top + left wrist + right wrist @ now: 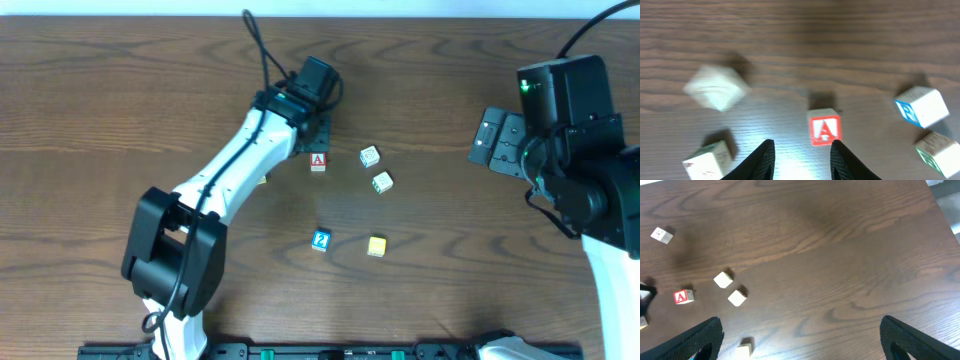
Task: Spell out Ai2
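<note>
Overhead, saw a brown wood table point(450, 290). Saw left claw point(802, 148) open by the A block point(825, 129), right claw point(800, 326) wide.

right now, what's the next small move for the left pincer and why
Probably nudge the left pincer sideways to centre it on the A block before lowering. Its jaws are open, and in the left wrist view the block lies just past the fingertips, much closer to one finger than the other. Dropping from here might land that finger on the block rather than straddle it.
</note>
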Robot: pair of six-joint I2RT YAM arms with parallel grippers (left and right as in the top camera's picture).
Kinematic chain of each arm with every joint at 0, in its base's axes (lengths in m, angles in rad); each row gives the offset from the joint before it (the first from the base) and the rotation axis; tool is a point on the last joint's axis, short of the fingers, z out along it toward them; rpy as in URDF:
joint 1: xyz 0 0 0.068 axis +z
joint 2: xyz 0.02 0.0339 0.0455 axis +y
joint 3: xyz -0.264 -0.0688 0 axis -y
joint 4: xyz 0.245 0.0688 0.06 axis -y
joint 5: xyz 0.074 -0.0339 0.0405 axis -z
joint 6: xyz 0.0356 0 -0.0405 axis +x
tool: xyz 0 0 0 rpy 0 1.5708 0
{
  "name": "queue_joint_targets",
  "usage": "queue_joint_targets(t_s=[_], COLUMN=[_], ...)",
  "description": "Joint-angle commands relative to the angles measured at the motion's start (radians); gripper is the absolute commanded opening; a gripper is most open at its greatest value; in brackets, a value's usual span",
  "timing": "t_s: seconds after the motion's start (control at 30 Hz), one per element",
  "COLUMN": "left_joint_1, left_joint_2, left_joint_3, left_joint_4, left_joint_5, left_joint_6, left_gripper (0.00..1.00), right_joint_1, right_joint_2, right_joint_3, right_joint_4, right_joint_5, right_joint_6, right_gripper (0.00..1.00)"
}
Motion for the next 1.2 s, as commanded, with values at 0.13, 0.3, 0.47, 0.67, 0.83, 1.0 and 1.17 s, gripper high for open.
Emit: queue_joint_targets(t_s=[0.13, 0.3, 0.47, 0.67, 0.83, 1.0, 1.17], left_joint_1=[-0.018, 0.000, 0.066, 0.203, 0.258, 0.259, 0.259], left_joint_2=[-0.006, -0.006, -0.006, -0.002, 0.025, 0.067, 0.117], left_joint_3=[-0.001, -0.001, -0.002, -0.002, -0.002, -0.002, -0.002], left_joint_4=[-0.003, -0.021, -0.059, -0.047, 0.000, 0.014, 0.042], left_joint_5=[-0.055, -0.158, -0.197, -0.058, 0.018, 0.026, 0.021], left_joint_6=[0.007, -0.020, -0.090, -0.138, -0.063, -0.016, 0.021], left_gripper=[0.34, 0.34, 0.38, 0.45, 0.67, 0.51, 0.45], right_joint_1=[-0.005, -0.005, -0.005, -0.005, -0.005, -0.005, -0.005], right_joint_2=[-0.014, -0.014, -0.014, -0.014, -0.014, -0.014, -0.014], right_joint_3=[-0.006, -0.006, -0.006, -0.006, -0.006, -0.006, -0.006], right_joint_4=[0.001, -0.009, -0.013, -0.013, -0.015, -0.016, -0.017], right_joint_5=[-0.007, -0.007, -0.042, -0.060, -0.060, -0.060, -0.060], right_joint_6=[-0.014, -0.014, -0.020, -0.026, -0.026, -0.026, -0.026], right_gripper=[0.99, 0.99, 0.99, 0.99, 0.99, 0.99, 0.99])
